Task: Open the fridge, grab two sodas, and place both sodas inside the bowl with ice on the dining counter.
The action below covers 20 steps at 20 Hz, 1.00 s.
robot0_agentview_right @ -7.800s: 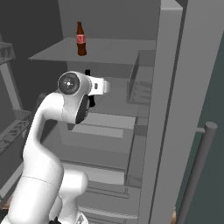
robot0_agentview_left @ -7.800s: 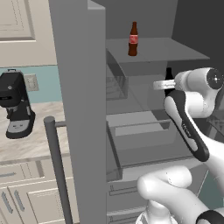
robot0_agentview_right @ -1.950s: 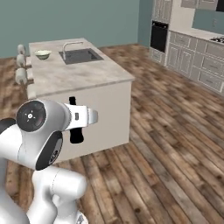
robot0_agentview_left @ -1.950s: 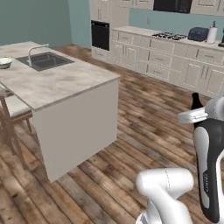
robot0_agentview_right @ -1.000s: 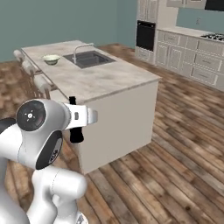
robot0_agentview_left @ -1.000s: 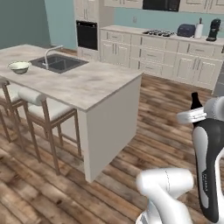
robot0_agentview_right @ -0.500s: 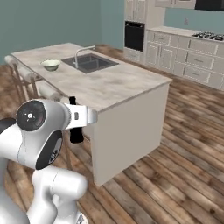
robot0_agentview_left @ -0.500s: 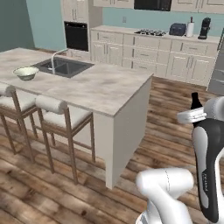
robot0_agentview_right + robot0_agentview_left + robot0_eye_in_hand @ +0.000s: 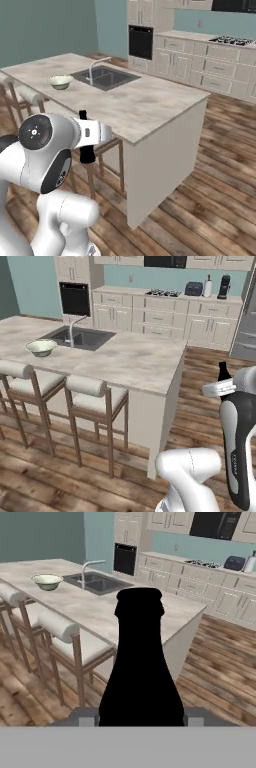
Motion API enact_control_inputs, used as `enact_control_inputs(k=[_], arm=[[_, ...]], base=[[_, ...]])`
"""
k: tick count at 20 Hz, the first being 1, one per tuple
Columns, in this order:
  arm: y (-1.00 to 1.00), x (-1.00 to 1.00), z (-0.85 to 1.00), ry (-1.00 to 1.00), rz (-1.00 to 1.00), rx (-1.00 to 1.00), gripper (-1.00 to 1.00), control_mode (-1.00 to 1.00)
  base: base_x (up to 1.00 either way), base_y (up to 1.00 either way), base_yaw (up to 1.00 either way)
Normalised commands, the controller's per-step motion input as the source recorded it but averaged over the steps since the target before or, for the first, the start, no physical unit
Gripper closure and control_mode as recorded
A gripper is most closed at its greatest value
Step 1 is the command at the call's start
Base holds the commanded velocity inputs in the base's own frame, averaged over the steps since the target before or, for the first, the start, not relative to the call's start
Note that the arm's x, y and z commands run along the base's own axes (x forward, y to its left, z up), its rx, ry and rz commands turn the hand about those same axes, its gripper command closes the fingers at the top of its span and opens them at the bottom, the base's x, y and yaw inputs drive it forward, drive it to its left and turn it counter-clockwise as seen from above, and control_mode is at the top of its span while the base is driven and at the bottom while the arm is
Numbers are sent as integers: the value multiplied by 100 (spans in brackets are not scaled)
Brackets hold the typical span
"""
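As seen from the left base camera: island point(image 9: 135, 363) with beige stone top at centre, sink point(image 9: 82, 339) inset toward its far left part, bowl point(image 9: 41, 347) resting on the top just left of the sink, near the edge over two white-cushioned stools point(image 9: 92, 398); wall cabinets with oven point(image 9: 75, 299) behind; edge of fridge point(image 9: 247, 316) at far right; gripper point(image 9: 220, 387) raised at right, well apart from the island, with dark neck of a soda point(image 9: 223, 372) rising above it. From the right base camera: same island point(image 9: 150, 107) seen across its near corner, bowl point(image 9: 61, 82) left of the sink point(image 9: 104, 77); gripper point(image 9: 89, 134) at lower left, closed around the soda point(image 9: 87, 141), bottle upright, neck above the hand and body below. From the hand camera: soda point(image 9: 141, 667) as a black silhouette filling the centre, clamped between the two finger tips point(image 9: 82, 717) around its middle; bowl point(image 9: 47, 581) at upper left on the island point(image 9: 100, 609), beside the sink point(image 9: 99, 583); stool point(image 9: 75, 643) below it.
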Motion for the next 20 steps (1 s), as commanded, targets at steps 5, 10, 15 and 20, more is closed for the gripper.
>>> enact_control_inputs(k=[5, 10, 15, 20], arm=[[0, 0, 0, 0, 0, 0, 100, 100], [0, 0, 0, 0, 0, 0, 100, 100], [0, 0, 0, 0, 0, 0, 100, 100], [0, 0, 0, 0, 0, 0, 100, 100]], base=[[20, 100, -27], [21, 100, -28], [22, 100, -29], [22, 100, -28]])
